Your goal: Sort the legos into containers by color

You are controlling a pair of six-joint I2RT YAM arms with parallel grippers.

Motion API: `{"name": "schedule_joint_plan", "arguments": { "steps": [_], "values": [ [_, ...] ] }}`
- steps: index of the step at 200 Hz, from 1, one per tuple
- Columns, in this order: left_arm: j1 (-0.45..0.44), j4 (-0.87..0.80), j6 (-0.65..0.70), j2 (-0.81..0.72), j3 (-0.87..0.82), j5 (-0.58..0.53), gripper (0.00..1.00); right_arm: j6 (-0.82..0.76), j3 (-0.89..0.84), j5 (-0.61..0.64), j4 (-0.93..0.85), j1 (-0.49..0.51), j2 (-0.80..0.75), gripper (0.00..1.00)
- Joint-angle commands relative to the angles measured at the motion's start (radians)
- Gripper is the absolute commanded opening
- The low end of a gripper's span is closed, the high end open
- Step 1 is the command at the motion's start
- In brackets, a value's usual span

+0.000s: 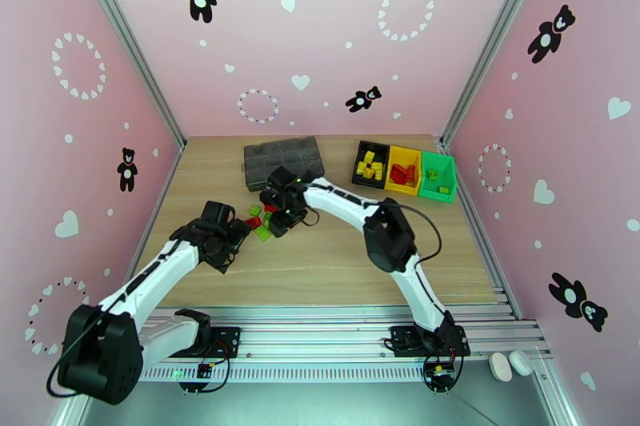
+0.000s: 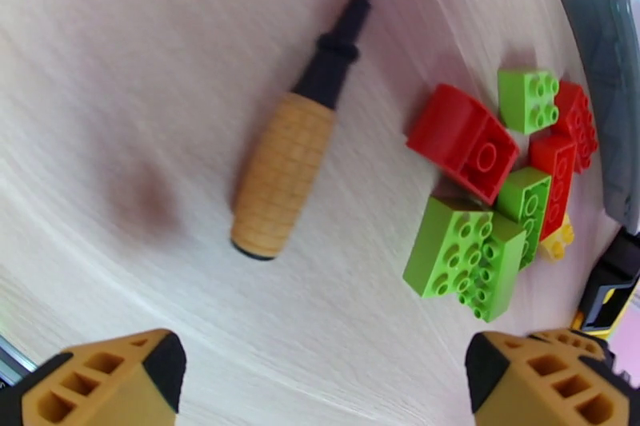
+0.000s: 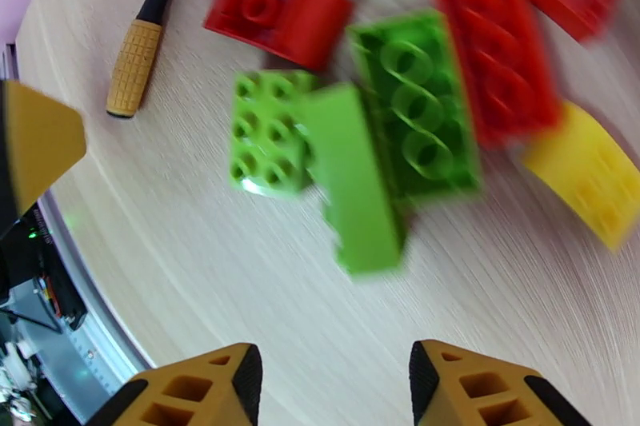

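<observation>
A: Where are the legos [image 1: 262,220] sitting right now?

B: The loose ones are lying in a tight cluster on the tabletop [image 1: 336,260], between the two arms and just in front of the grey organizer box [image 1: 282,160]. Others are already resting in the containers [image 1: 404,170] at the far right, with yellow bricks in the black bin and red in the yellow bin

A: And the claws?

B: The left claw [image 2: 324,364] is standing wide and empty, facing the pile, with the screwdriver [image 2: 284,172] lying just beside it. The right claw [image 3: 332,376] is hovering over the pile with its fingers narrower but parted, gripping nothing

A: How are those bricks going to handle?

B: I'm judging them light, rigid and glossy, so an off-centre squeeze is probably going to make one skid or pop out. I'd be pinching across flat opposite sides, not the studs, and not the rounded top of the curved red piece [image 3: 276,16]. The bricks are touching one another, so a finger coming down is risking a nudge to the neighbours. The long lime brick [image 3: 356,180] at the near edge is offering the freest sides
</observation>
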Motion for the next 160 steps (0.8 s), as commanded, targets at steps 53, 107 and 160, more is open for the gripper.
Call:
{"name": "schedule_joint_plan", "arguments": {
  "steps": [53, 107, 160],
  "values": [
    [0.034, -0.063, 0.007, -0.080, -0.043, 0.045, 0.98, 0.017, 0.153, 0.107, -0.077, 0.007, 0.140, 0.54],
    [0.036, -0.050, 0.025, -0.042, -0.022, 0.059, 0.98, 0.027, 0.237, 0.098, -0.106, 0.012, 0.206, 0.50],
    [0.036, -0.057, 0.043, -0.034, 0.002, 0.060, 0.99, 0.039, 0.246, 0.106, -0.106, 0.015, 0.210, 0.36]
  ]
}}
